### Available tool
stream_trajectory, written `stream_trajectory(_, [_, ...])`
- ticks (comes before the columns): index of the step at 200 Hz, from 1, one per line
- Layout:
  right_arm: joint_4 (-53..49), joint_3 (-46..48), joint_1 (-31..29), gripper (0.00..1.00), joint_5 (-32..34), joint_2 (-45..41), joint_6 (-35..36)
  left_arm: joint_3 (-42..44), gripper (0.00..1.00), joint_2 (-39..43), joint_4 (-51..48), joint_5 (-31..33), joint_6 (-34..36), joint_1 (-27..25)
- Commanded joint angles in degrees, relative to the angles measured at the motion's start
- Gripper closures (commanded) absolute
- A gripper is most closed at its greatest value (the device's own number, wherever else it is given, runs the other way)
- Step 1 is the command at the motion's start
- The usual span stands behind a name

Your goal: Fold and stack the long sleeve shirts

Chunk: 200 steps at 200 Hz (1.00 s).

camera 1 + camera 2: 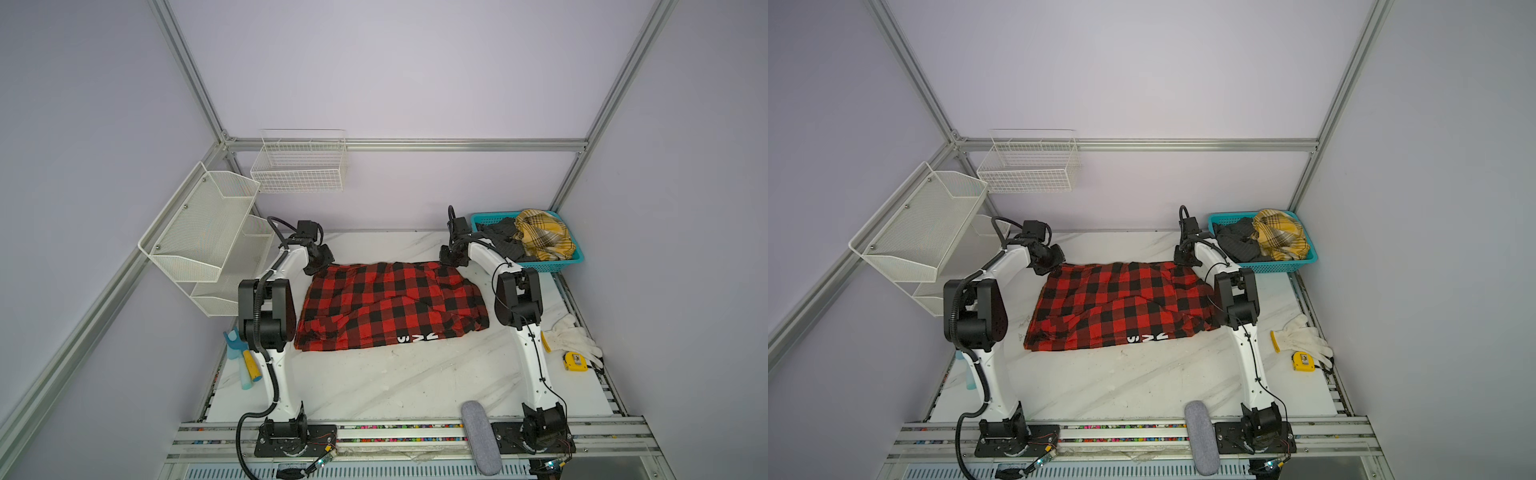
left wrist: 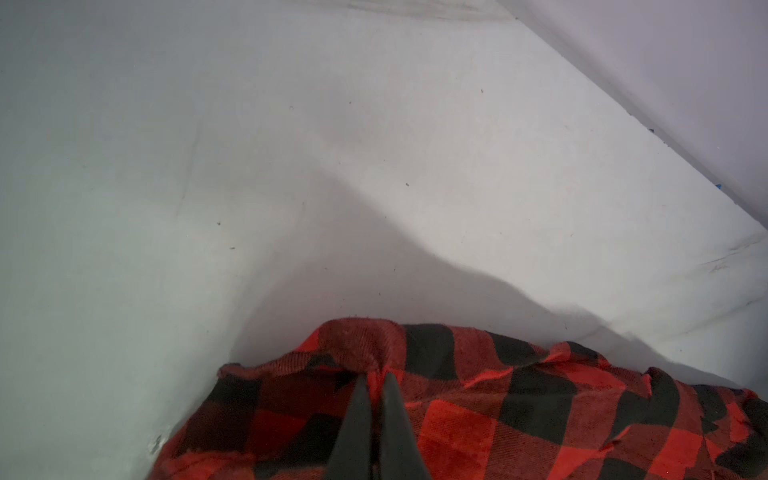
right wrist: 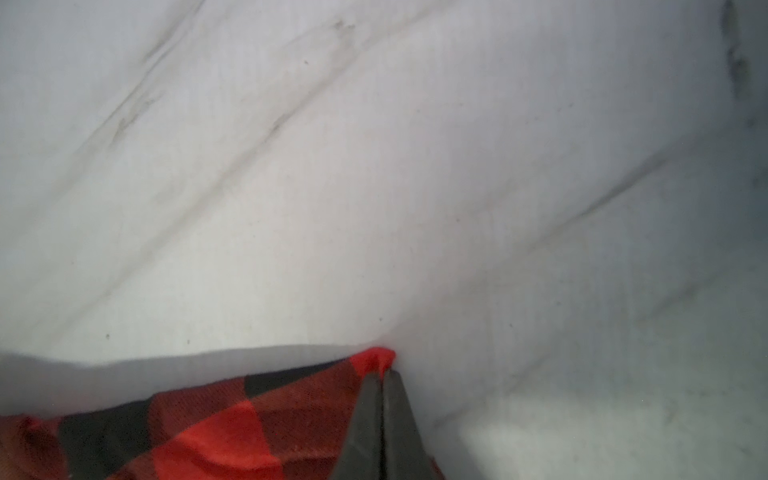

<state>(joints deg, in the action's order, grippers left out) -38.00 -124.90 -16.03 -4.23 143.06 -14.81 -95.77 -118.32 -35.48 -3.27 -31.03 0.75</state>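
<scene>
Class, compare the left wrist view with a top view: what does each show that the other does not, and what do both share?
Only the left wrist view: the left pincer shut on a corner of the checked shirt, cloth bunched between its tips.
Only a top view: the whole shirt spread out, white letters at its near edge, the right pincer at another far corner, the teal basket of clothes, white gloves, yellow tape measure.
Both: the shirt and the white table.
</scene>
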Motion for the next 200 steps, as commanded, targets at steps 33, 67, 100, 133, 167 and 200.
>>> stream_trajectory(33, [4.09,6.37,-0.05,1.0,1.15,-16.0,-1.02,8.18,1.0,10.82,5.62,-1.21,-4.89,3.01])
stream_trajectory(67, [10.99,21.77,-0.25,1.0,-0.76,-28.82,-4.64,15.37,1.0,17.51,8.79,-4.12,-7.54,5.04])
stream_trajectory(100, [21.22,44.97,-3.8,1.0,-1.14,-40.62,-9.98,30.89,1.0,25.98,14.96,-9.56,-11.78,5.12])
stream_trajectory(133, [25.93,57.63,-4.79,1.0,-0.2,-44.16,-12.69,44.66,1.0,30.8,19.0,-7.61,-12.31,5.43])
stream_trajectory(167, [25.17,60.48,-4.57,1.0,3.34,-42.55,-13.82,49.06,1.0,29.38,19.66,-7.62,-12.97,7.07])
stream_trajectory(200, [24.13,59.59,-0.73,1.0,4.74,-40.9,-14.39,49.0,1.0,29.65,19.51,-7.98,-14.25,10.16])
